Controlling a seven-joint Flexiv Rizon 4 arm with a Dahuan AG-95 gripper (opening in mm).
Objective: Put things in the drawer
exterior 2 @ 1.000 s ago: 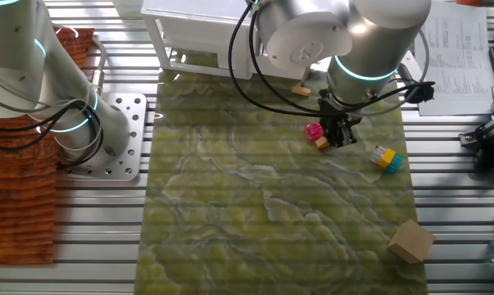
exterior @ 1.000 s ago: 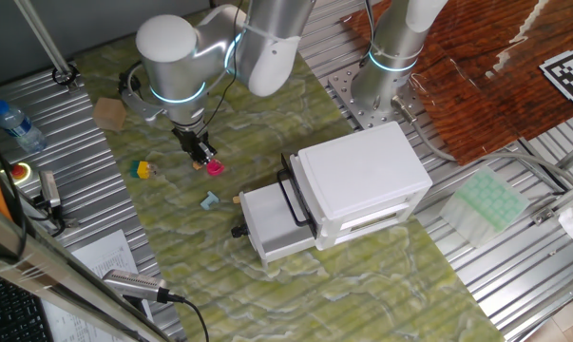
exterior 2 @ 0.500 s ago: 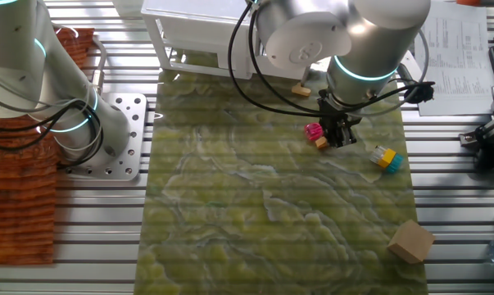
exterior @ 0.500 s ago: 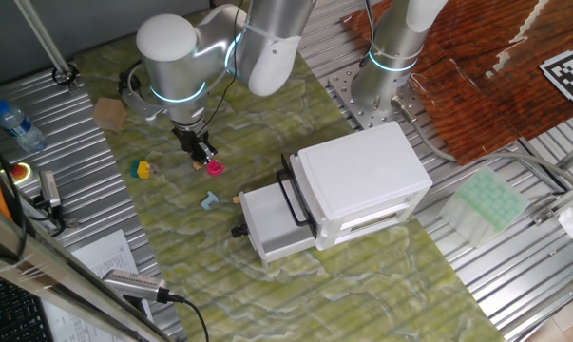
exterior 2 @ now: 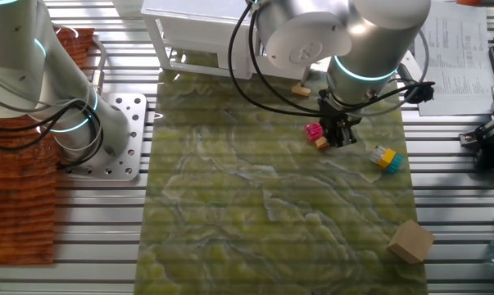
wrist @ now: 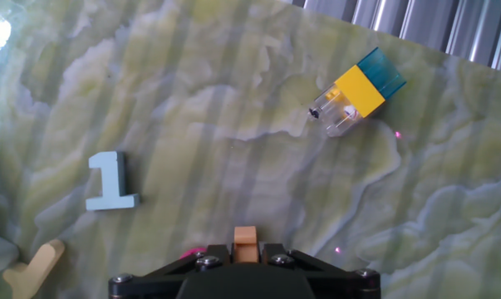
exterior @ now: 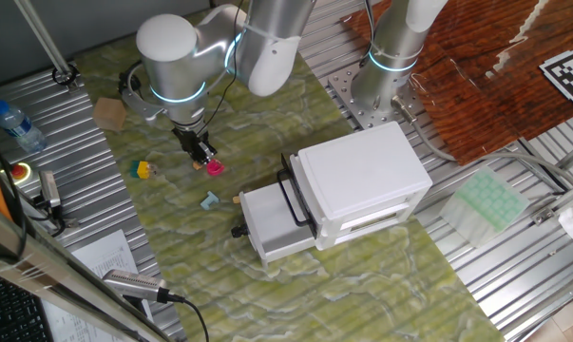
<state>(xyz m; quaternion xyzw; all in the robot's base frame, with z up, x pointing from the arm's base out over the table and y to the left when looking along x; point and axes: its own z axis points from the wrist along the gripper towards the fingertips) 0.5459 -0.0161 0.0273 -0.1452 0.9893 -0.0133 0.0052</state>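
My gripper (exterior: 202, 152) is down at the green mat, shut on a little orange piece (wrist: 245, 241) that sits between the black fingers; the piece also shows in the other fixed view (exterior 2: 321, 143). A pink piece (exterior: 215, 168) lies right beside the fingers. A light blue "1" piece (wrist: 110, 183) and a tan piece (wrist: 34, 266) lie closer to the drawer. The white drawer (exterior: 272, 223) stands pulled out of the white cabinet (exterior: 362, 180), its black bar handle (exterior: 291, 201) on the front.
A yellow and blue block (wrist: 356, 91) lies on the mat on the side away from the drawer. A cardboard cube (exterior: 109, 113) sits at the mat's far corner. A water bottle (exterior: 18, 126) lies off the mat. A second arm's base (exterior: 376, 85) stands behind the cabinet.
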